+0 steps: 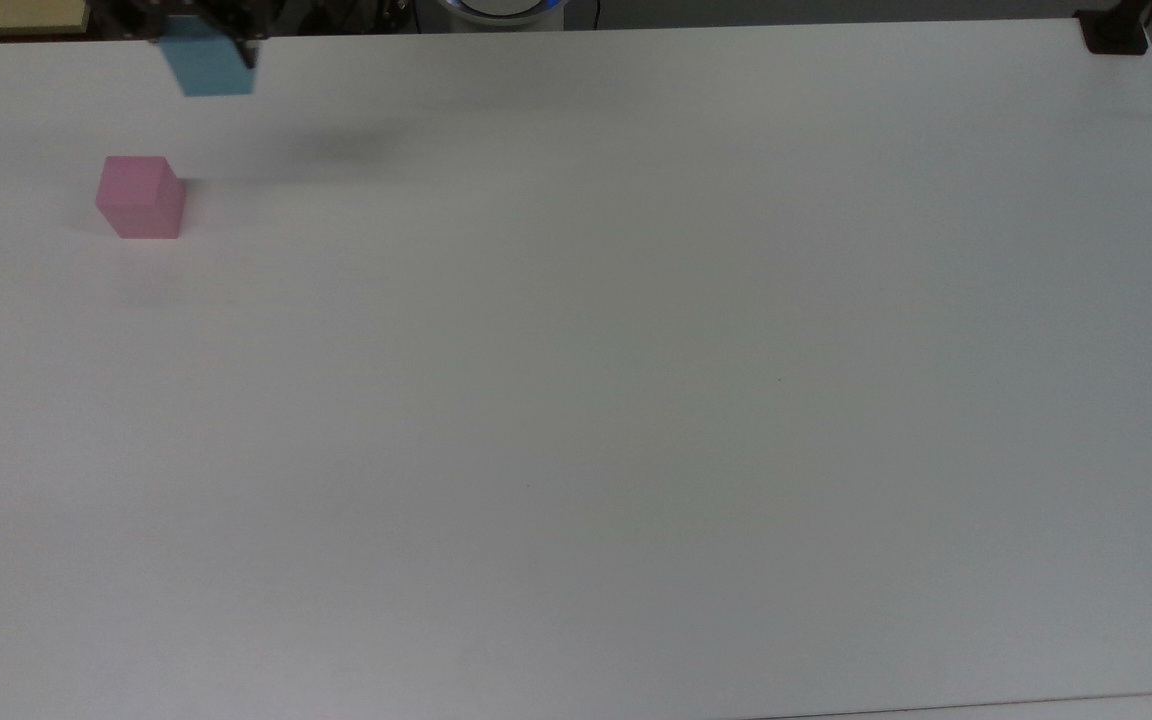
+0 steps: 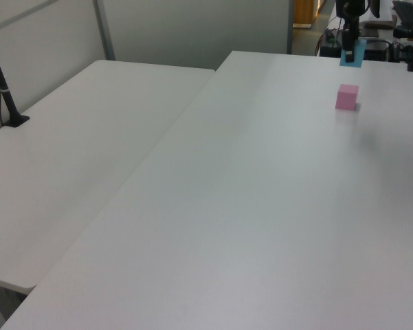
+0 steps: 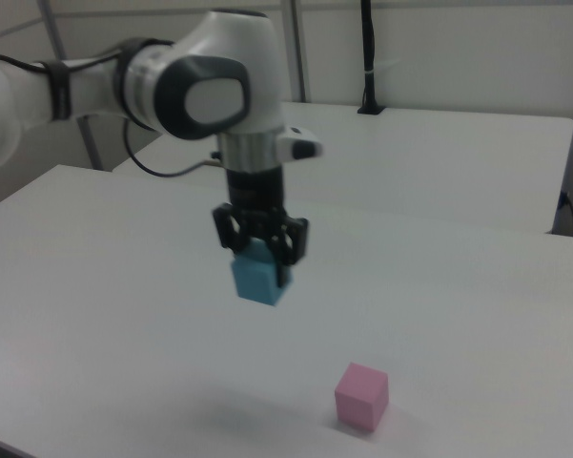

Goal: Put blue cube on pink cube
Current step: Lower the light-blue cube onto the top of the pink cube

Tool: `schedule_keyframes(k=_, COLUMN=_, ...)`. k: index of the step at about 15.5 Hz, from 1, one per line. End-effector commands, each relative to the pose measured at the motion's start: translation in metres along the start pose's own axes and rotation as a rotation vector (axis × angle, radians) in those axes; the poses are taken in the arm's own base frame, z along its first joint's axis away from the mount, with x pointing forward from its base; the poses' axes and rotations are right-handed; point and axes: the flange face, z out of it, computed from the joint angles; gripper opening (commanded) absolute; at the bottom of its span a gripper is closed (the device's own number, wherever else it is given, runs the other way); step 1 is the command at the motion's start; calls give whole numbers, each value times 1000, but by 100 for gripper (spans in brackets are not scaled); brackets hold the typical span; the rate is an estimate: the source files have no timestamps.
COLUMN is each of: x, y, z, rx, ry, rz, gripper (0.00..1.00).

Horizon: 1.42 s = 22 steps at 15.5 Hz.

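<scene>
Blue cube (image 3: 259, 281): one, light blue, plain matte faces, hanging in the air above the counter (image 3: 95, 315).
Tool (image 3: 261, 250): black fingers clamped on the blue cube's sides, pointing straight down.
Pink cube (image 3: 361, 397): one, pale pink, plain faces, resting on the counter, well apart from the blue cube, lower and toward the right view's right.
Arm (image 3: 172, 81): white, reaching in from the right view's left.
Containers: none seen.

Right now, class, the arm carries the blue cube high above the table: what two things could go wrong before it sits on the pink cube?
1. The blue cube hangs well off the white table; a slipping grip would drop it.
2. It is not yet above the pink cube; an off-centre release may topple it.
</scene>
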Motion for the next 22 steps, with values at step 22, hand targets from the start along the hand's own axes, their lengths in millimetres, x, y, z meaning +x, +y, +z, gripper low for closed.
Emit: schedule_keyframes(k=22, x=34, y=114, z=115, rx=-85, ry=-12, rz=26, gripper=37)
